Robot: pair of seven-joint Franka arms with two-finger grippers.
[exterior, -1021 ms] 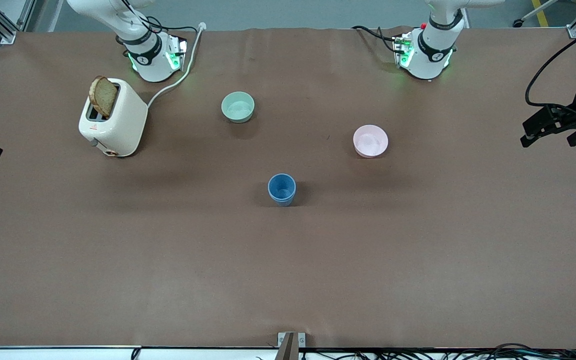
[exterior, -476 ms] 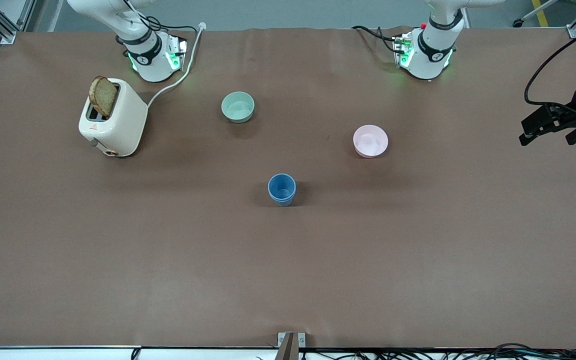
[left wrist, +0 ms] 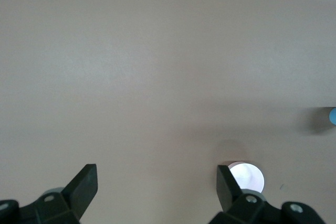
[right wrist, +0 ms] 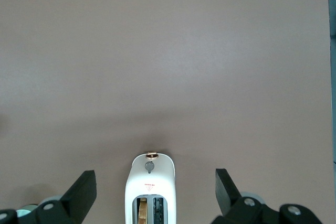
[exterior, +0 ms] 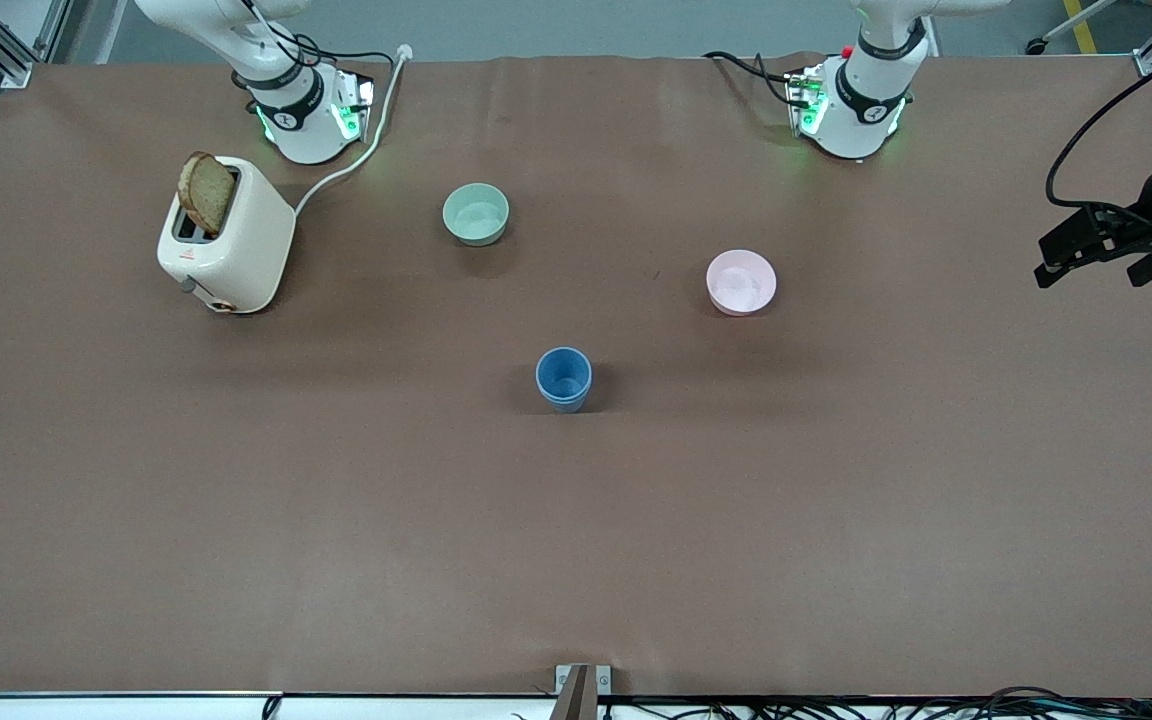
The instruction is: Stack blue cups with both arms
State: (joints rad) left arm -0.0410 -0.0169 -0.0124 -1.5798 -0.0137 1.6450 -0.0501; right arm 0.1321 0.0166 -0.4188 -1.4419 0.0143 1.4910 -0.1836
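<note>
Left hand [left wrist: 156, 182] is high over the left arm's end of the brown table [exterior: 576, 520], fingers apart, nothing held. Right hand [right wrist: 156, 184] is above the white toaster [right wrist: 150, 187], fingers apart, nothing held. Small matte blue plastic cups [exterior: 563, 378] stand mid-table as one nested stack, nearer the front camera than the pink bowl [exterior: 741, 281].

No readable words or numbers appeared anywhere. The cream-white two-slot toaster [exterior: 226, 248] carried a small red mark with tiny lines of print on its end face, just above its knob, at about six o'clock in the right wrist view [right wrist: 149, 186], too small to read.
</note>
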